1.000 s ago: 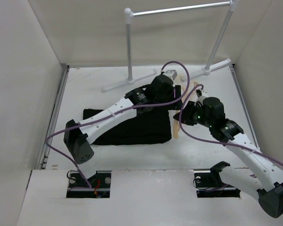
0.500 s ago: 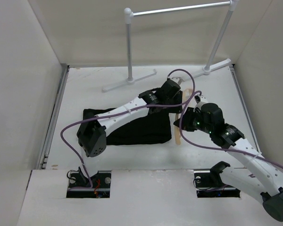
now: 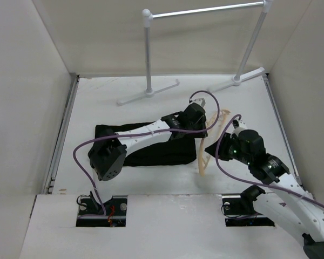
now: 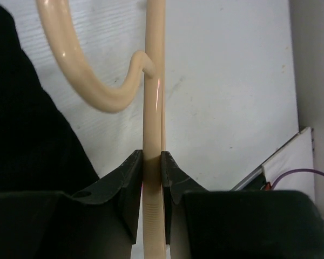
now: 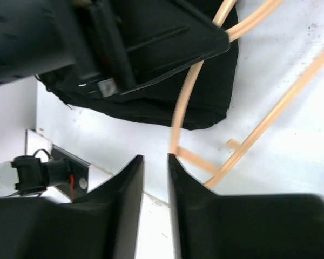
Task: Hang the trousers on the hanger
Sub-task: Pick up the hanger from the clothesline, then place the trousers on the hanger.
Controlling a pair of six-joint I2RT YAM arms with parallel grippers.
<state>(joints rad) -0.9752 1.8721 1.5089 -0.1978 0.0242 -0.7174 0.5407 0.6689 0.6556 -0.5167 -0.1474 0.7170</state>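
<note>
White rail stand (image 3: 148, 54) stands upright along the table's (image 3: 97, 102) far edge, reaching toward the far right corner (one horizontal bar on two posts, each on a flat angled foot), with plain pale walls (image 3: 21, 97) enclosing three sides.

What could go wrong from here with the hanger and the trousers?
The left hand pinches just one thin bar of the hanger, so it might swivel or slip.
The left arm lies across the trousers and could drag them.
The right hand, nearly shut and empty, sits close by; the arms may collide.
</note>
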